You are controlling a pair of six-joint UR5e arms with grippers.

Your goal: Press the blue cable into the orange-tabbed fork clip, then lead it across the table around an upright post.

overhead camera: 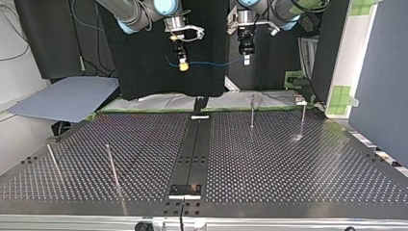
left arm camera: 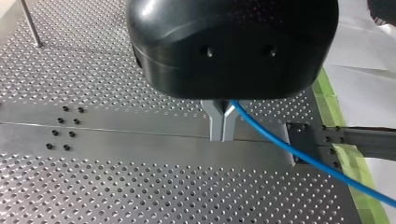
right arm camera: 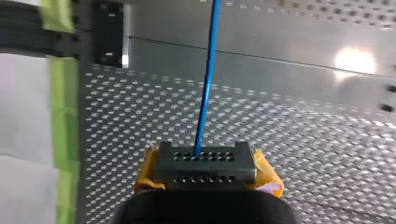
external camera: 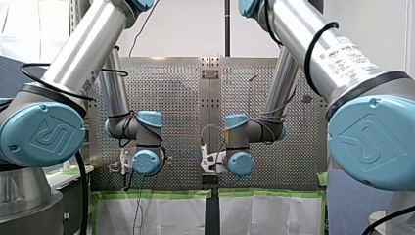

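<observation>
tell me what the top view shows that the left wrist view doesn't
Only the top view: my right gripper, the blue cable strung in the air between both grippers, and all four upright posts. Only the left wrist view: the metal fingers pressed together where the cable leaves them. Both: my left gripper, the cable, the perforated table.

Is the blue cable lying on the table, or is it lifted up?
Lifted. In the top view the blue cable hangs between my right gripper and my left gripper, above the table.

A black backdrop [overhead camera: 144,72] hangs behind the perforated table [overhead camera: 288,163], a grey-blue sheet [overhead camera: 67,98] beside it.
</observation>
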